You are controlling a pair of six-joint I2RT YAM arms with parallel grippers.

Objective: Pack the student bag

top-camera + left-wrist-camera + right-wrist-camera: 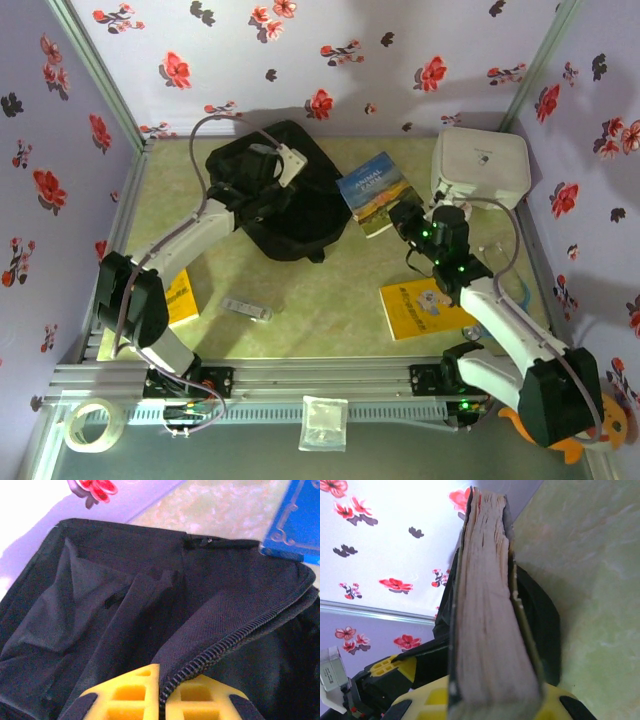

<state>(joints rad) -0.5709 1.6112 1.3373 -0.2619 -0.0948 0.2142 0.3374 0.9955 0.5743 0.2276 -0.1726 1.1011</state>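
Note:
The student bag [300, 215], a black fabric backpack, lies at the back middle of the table. My left gripper [280, 160] holds up its zip edge. In the left wrist view its yellow fingers [130, 692] are shut on the zip edge [235, 635] of the bag [100, 610]. A blue-covered book [372, 188] lies tilted just right of the bag, with my right gripper [405, 215] shut on its near-right end. Seen edge-on in the right wrist view, the book [487, 620] has my right gripper [492, 702] clamped across its page block, and the bag [542, 615] lies behind it.
A white rounded hard case [480, 165] stands at the back right. One yellow book [425, 308] lies under the right arm, another [180, 298] by the left arm. A small clear item [246, 309] lies in front. A tape roll [95, 425] and a plastic pouch [323, 420] sit on the near rail.

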